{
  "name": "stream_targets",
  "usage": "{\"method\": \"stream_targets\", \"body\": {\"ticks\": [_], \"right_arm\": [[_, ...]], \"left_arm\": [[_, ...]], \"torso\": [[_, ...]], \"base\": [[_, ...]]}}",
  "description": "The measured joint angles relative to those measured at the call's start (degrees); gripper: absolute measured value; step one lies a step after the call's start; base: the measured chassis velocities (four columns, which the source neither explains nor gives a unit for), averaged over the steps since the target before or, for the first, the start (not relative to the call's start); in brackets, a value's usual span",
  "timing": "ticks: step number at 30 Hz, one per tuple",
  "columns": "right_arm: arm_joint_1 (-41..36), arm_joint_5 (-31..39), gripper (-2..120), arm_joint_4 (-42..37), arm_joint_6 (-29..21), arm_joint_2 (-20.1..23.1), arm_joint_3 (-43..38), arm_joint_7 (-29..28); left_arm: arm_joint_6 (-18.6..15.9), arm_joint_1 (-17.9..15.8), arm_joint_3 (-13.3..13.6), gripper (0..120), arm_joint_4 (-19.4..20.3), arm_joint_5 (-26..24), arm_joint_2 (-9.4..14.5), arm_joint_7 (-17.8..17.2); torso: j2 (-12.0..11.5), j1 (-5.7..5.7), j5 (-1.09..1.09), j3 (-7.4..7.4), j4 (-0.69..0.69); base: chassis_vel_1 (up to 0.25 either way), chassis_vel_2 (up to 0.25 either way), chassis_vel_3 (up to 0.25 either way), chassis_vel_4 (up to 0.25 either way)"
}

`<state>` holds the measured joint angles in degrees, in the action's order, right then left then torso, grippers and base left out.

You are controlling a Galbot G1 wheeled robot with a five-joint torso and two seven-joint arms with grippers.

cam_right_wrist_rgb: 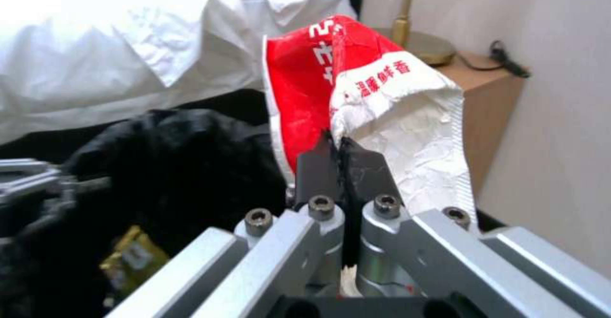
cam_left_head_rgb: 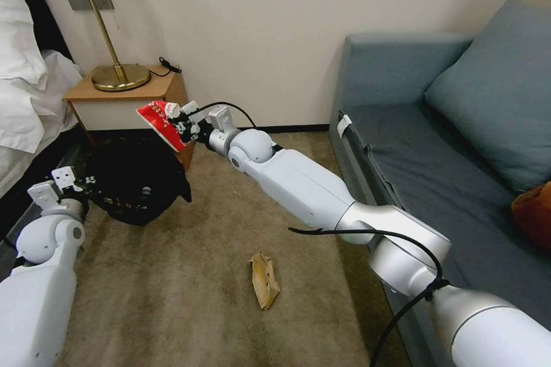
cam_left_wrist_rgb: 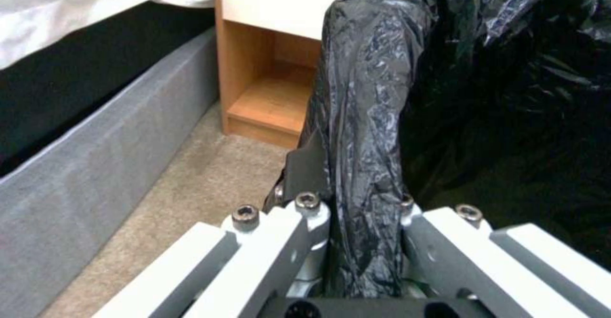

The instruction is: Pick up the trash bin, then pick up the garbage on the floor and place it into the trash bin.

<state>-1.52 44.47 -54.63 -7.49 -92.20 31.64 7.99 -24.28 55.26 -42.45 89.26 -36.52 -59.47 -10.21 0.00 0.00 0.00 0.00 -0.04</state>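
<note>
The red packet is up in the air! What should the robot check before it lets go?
1. Right hand shut on the red packet: ok.
2. Left hand clamped on the bin rim: ok.
3. Bin mouth open, bag not folded over it: ok.
4. Packet right above the mouth: not ok, it hangs over the bin's far edge.
5. Room inside the bin: ok, just a few bits of rubbish in there.
6. Floor done: not ok, a tan wrapper lies on the carpet.

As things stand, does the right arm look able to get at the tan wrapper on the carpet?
Probably not right away: the right gripper is shut on the red-and-white packet, raised above the trash bin that the left gripper holds. The tan wrapper itself lies alone on open carpet, with nothing covering it.
</note>
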Motion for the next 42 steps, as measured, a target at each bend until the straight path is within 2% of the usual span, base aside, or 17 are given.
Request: {"method": "stream_targets", "body": {"ticks": [3,7,14,19,21,24,26,28,29,30,32,33,35,36,38,40,42], "right_arm": [[0.30,3.85,0,-0.87,1.03,-0.01,3.32,-0.12],[0.13,5.55,0,-1.75,1.70,0.00,6.33,-0.11],[-0.72,7.05,0,-2.76,2.11,0.03,8.74,-0.05],[-1.28,5.63,2,-2.36,2.15,0.05,9.65,0.13],[-2.04,4.69,13,-2.08,2.19,0.06,9.88,0.19],[-2.50,4.16,19,-2.06,2.20,0.06,9.94,0.18],[-2.80,3.43,32,-1.96,2.23,0.06,10.13,0.14],[-2.78,3.34,35,-1.88,2.23,0.05,10.24,0.12],[-2.68,3.29,42,-1.78,2.17,0.06,10.38,0.09],[-2.68,3.29,42,-1.78,2.17,0.06,10.38,0.09],[-2.36,3.26,52,-1.55,1.93,0.06,10.66,0.07],[-2.36,3.26,52,-1.55,1.93,0.06,10.66,0.07],[-2.12,3.29,65,-1.38,1.75,0.07,11.20,0.06],[-2.12,3.29,65,-1.38,1.75,0.07,11.20,0.06],[-1.86,3.39,77,-1.38,1.53,0.07,11.87,0.05],[-1.83,3.39,81,-1.38,1.49,0.07,11.96,0.05],[-1.68,3.32,92,-1.28,1.31,0.06,12.51,0.07]], "left_arm": [[-0.43,-0.30,0.38,3,0.40,-0.09,-0.43,-0.10],[-0.58,-0.63,0.91,3,0.53,-0.12,-0.78,-0.13],[-0.84,-2.29,2.85,3,0.25,0.54,-2.14,-0.12],[-1.16,-3.05,4.17,3,0.25,1.20,-3.14,-0.12],[-1.20,-3.18,4.48,3,0.26,1.56,-3.48,-0.13],[-1.20,-3.26,4.53,3,0.16,1.83,-3.60,-0.07],[-0.84,-3.32,4.45,3,-0.53,2.34,-3.64,0.11],[-0.66,-3.32,4.31,3,-0.75,2.42,-3.64,0.23],[-0.41,-3.31,4.11,3,-0.98,2.48,-3.63,0.34],[-0.41,-3.31,4.11,3,-0.98,2.48,-3.63,0.34],[0.00,-3.18,3.69,3,-1.33,2.54,-3.57,0.57],[0.00,-3.18,3.69,3,-1.33,2.54,-3.57,0.57],[0.40,-2.78,3.21,3,-1.53,2.54,-3.53,0.89],[0.40,-2.78,3.21,3,-1.53,2.54,-3.53,0.89],[0.69,-2.29,2.78,3,-1.53,2.49,-3.54,1.18],[0.73,-2.21,2.70,3,-1.53,2.48,-3.54,1.20],[1.03,-1.89,2.40,3,-1.59,2.39,-3.42,1.30]], "torso": [[0.00,0.00,0.00,0.00,0.05],[0.00,0.00,0.00,0.00,0.06],[0.00,0.00,0.00,0.00,0.04],[0.00,0.00,0.00,0.00,0.02],[0.00,0.00,0.00,0.00,0.03],[0.00,0.00,0.00,0.00,0.03],[0.00,0.00,0.00,0.00,0.04],[0.00,0.00,0.00,0.00,0.04],[0.00,0.00,0.00,0.00,0.04],[0.00,0.00,0.00,0.00,0.04],[0.00,0.00,0.00,0.00,0.04],[0.00,0.00,0.00,0.00,0.04],[0.00,0.00,0.00,-0.01,0.04],[0.00,0.00,0.00,-0.01,0.04],[0.00,0.00,0.00,0.00,0.04],[0.00,0.00,0.00,0.00,0.04],[0.00,0.00,0.00,-0.01,0.04]], "base": [[0.000,0.000,0.000,0.000],[0.000,0.000,0.000,0.000],[0.000,0.000,0.000,0.000],[0.000,0.000,0.000,0.000],[0.000,0.000,0.000,0.000],[0.000,0.000,0.000,0.000],[0.000,0.000,0.000,0.000],[0.000,0.000,0.000,0.000],[0.000,0.000,0.000,0.000],[0.000,0.000,0.000,0.000],[0.000,0.000,0.000,0.000],[0.000,0.000,0.000,0.000],[0.000,0.000,0.000,0.000],[0.000,0.000,0.000,0.000],[0.000,0.000,0.000,0.000],[0.000,0.000,0.000,0.000],[0.000,0.000,0.000,0.000]]}}
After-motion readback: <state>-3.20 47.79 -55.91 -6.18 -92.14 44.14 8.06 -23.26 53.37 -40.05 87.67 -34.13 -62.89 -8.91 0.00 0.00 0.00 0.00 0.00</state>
